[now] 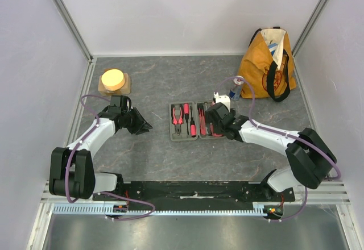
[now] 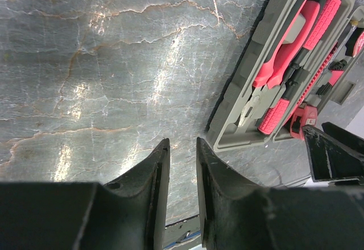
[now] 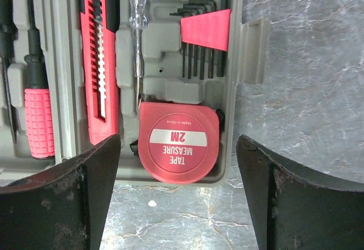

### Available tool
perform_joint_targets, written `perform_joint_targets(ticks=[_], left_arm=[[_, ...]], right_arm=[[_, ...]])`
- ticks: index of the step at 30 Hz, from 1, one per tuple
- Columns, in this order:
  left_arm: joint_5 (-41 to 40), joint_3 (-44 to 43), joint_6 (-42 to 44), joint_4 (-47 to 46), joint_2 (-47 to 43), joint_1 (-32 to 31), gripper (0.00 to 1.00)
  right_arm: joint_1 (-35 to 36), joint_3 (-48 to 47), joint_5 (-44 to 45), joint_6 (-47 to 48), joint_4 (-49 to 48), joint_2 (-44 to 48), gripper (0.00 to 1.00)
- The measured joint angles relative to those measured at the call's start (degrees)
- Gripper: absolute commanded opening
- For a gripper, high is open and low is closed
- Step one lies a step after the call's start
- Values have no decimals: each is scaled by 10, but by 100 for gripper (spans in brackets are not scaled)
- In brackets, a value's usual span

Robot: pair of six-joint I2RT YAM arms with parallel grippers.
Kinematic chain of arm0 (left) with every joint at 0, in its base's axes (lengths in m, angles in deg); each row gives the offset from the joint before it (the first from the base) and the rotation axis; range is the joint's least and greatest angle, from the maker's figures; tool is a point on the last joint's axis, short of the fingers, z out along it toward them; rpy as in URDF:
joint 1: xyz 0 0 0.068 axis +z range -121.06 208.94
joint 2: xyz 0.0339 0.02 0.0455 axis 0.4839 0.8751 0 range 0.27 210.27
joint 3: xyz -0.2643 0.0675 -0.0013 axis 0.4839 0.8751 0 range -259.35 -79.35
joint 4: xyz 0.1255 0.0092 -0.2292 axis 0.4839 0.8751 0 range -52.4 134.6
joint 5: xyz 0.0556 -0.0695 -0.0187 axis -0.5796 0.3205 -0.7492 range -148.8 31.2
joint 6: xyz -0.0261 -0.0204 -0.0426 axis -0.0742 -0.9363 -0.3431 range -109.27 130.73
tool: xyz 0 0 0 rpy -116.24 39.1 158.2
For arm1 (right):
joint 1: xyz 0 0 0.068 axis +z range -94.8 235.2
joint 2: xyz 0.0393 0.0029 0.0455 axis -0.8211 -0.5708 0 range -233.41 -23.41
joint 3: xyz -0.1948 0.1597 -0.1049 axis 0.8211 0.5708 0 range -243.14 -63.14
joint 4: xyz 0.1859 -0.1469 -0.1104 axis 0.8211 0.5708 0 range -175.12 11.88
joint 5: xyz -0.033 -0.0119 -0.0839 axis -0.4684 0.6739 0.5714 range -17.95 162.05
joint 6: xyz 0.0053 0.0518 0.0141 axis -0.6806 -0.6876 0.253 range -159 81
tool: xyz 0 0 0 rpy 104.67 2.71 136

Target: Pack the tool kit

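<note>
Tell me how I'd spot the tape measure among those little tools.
Find the orange tote bag; left of it lies the open grey tool case. In the half holding hex keys, the tape measure sits beside the red cutter. It alone is squat and blocky, with a round label.

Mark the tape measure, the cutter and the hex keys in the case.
tape measure (image 3: 178, 139), right wrist view, on its round label.
cutter (image 3: 99, 51), right wrist view, on its red-and-black body.
hex keys (image 3: 207, 29), right wrist view, on their red holder.
</note>
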Motion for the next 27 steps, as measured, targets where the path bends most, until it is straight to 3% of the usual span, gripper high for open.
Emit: perform_joint_targets(ticks=[3,8,11,18,27], left_arm=[[0,0,0,0,0,0,31],[5,0,0,-1,0,-2,31],[21,0,0,-7,0,-3,32],[75,0,3,-42,34,-30,33],[78,-18,3,-39,124,-98,32]], right_arm=[[0,-14,6,1,24,15,81],[0,-42,-2,13,40,21,57],[0,-45,-21,25,45,20,49],[0,-45,-63,43,66,-11,40],[0,-46,-71,55,54,-23,31]])
